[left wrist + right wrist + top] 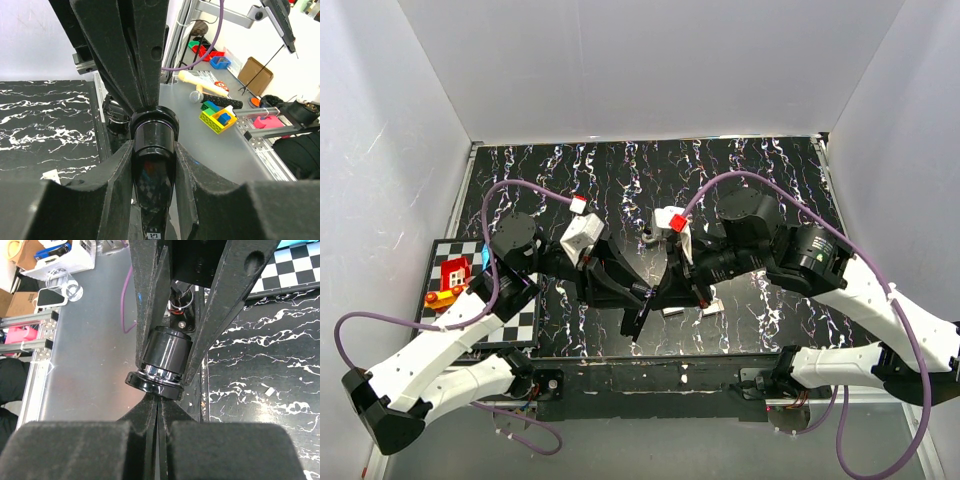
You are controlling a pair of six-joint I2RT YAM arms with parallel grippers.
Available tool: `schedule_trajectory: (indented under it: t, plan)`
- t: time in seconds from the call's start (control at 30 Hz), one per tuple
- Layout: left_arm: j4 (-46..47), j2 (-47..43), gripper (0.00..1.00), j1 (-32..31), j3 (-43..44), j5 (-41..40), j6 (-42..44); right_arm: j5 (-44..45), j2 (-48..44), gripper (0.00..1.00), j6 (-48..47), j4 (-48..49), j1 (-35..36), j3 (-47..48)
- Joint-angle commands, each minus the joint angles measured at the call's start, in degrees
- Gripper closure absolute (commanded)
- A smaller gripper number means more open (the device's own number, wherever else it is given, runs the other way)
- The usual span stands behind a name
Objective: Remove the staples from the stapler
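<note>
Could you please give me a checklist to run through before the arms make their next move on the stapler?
1. Hold of the left gripper on the stapler: ok, its fingers press both sides.
2. The right gripper shut at the stapler's end: ok.
3. Whether the right gripper pinches any part of it: cannot tell.
4. Staples out of the stapler: cannot tell.
5. Table below the arms free of loose pieces: not ok, a pale block lies there.
</note>
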Motion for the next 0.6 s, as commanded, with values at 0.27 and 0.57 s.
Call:
schedule_trajectory:
  t: [0.27,0.57]
  plan:
    - [-11.11,0.16,1.00,-3.34,3.13,-13.23,8.92,8.64,-4.39,0.99,-1.21,18.61,0.65,-8.59]
    - [-13.31,0.24,1.00,-3.34,5.41,-18.05,11.56,21.36,-14.24,0.99,1.69,17.21,0.47,-20.72]
